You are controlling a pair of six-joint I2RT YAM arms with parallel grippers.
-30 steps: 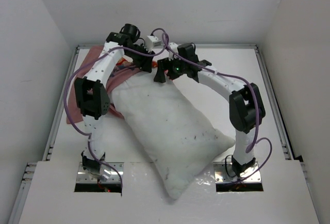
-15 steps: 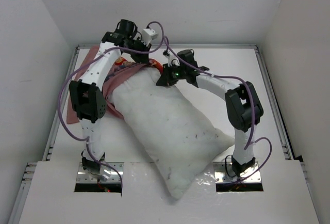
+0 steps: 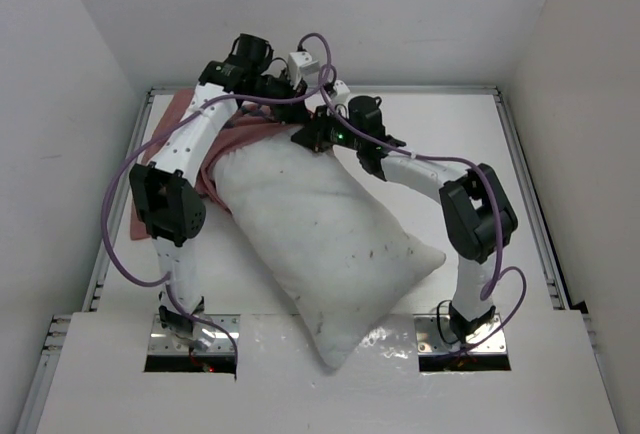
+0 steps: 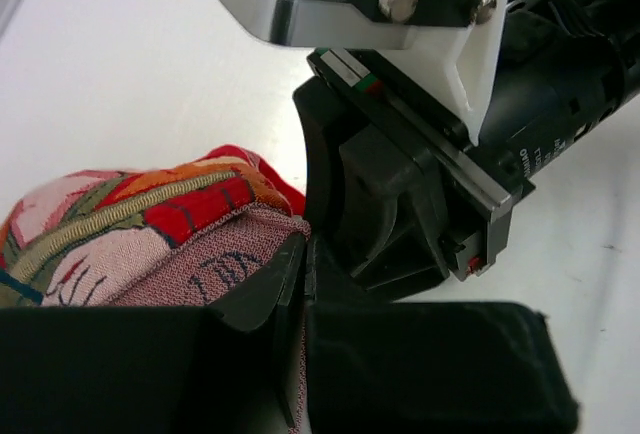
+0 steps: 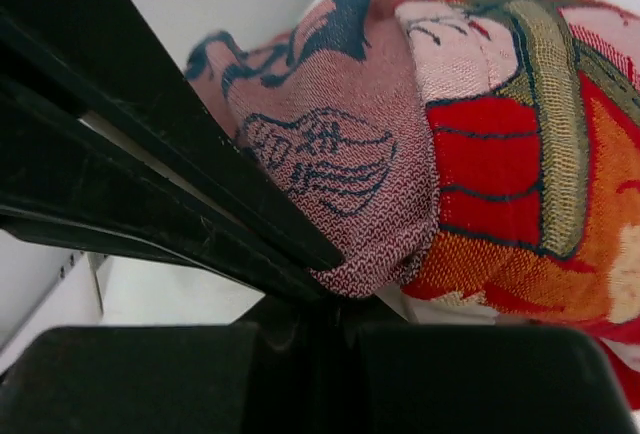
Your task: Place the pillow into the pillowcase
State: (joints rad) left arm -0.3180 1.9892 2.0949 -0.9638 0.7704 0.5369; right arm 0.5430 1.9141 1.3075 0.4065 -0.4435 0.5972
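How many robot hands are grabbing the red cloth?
2. The left hand pinches the pillowcase at its edge, by the far end of the pillow. The right hand pinches it too, close beside the left one.

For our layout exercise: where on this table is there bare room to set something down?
Free: the far right corner of the white table, between the right arm and the rail; the near-left strip between the left arm and the plump white pillow. Crowded: far centre-left, where the left end effector and right end effector pinch the red printed cloth pillowcase.
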